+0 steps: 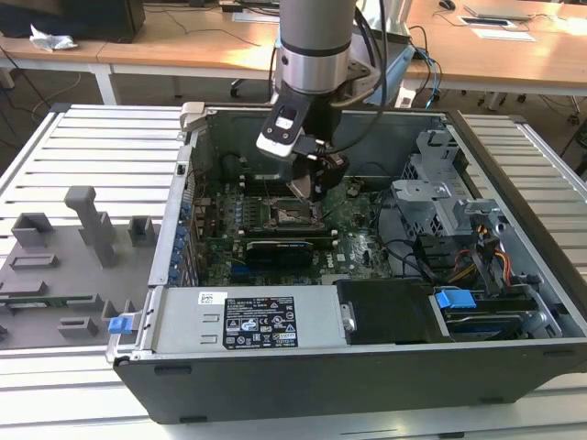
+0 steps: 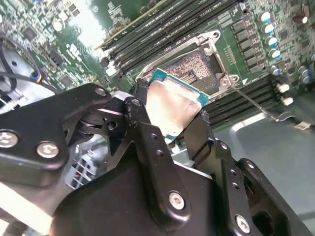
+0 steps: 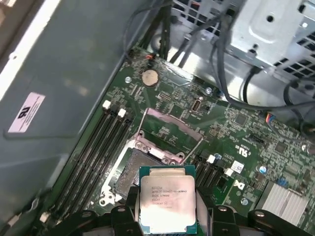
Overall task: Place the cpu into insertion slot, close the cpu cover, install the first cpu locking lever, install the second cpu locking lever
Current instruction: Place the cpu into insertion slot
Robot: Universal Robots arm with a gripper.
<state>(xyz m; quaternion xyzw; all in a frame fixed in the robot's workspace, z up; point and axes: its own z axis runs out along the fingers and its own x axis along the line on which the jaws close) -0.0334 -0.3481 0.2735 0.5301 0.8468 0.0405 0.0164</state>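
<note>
My gripper (image 2: pixel 170 118) is shut on the cpu (image 2: pixel 174 105), a flat square chip with a pale metal face and a teal edge, clamped between two black fingers (image 2: pixel 142 123). In the first wrist view the cpu (image 3: pixel 167 199) hangs just above and slightly off the insertion slot (image 3: pixel 129 173), whose contact field lies bare. The cpu cover (image 3: pixel 170 125), a thin silvery frame, stands swung up at the socket's far edge. A thin lever wire (image 2: pixel 251 101) lies beside the insertion slot (image 2: pixel 194 69). In the exterior view the gripper (image 1: pixel 307 191) hovers low over the insertion slot (image 1: pixel 295 218) inside the open computer case.
Memory slots (image 3: pixel 98 142) flank the socket on both sides. A long black expansion card (image 1: pixel 284 249) lies just in front of it. A metal drive cage (image 1: pixel 440 197) with cables stands toward the exterior view's right, the power supply (image 1: pixel 248 321) along the case front, a grey fixture (image 1: pixel 73 247) outside.
</note>
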